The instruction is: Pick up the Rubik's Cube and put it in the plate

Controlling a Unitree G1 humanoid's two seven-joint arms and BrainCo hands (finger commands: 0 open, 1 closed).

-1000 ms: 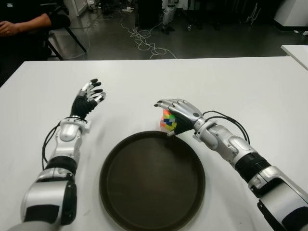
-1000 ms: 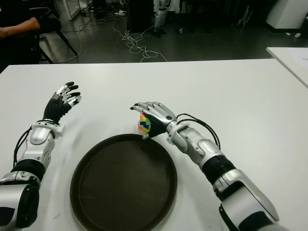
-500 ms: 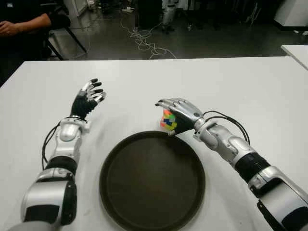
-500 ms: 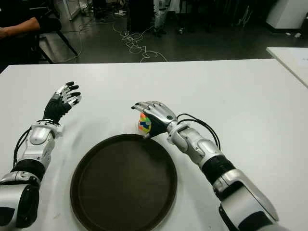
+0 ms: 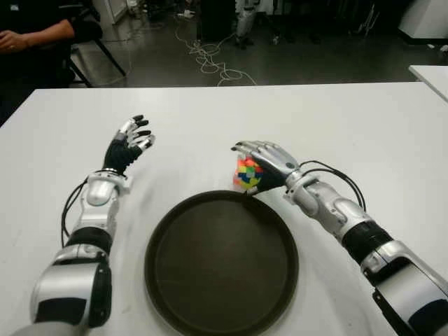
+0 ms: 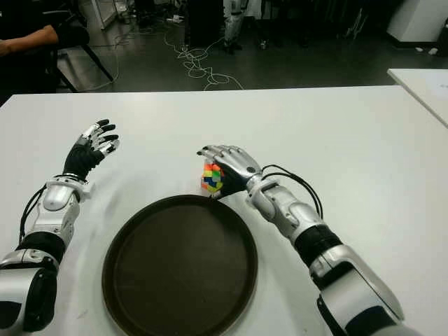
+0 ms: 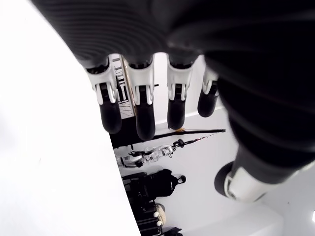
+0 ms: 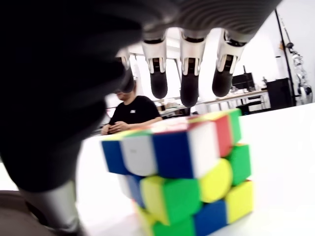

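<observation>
- Your right hand arches over the Rubik's Cube, fingers extended above its top face; the right wrist view shows a gap between fingertips and cube, so nothing is gripped.
- The Rubik's Cube stands on the white worktop, just beyond the far rim of the plate and not inside it. Its layers are twisted out of line.
- Whether your thumb touches the cube's side cannot be told.
- The plate is a dark round tray lying flat on the worktop, near the robot, between the two arms.
- Your left hand shows to the left of the plate, well apart from the cube, fingers spread and holding nothing; the left wrist view confirms the straight fingers.
- A person's arm in a dark sleeve shows beyond the worktop's far left corner.
- Loose cables lie on the floor past the far edge.
</observation>
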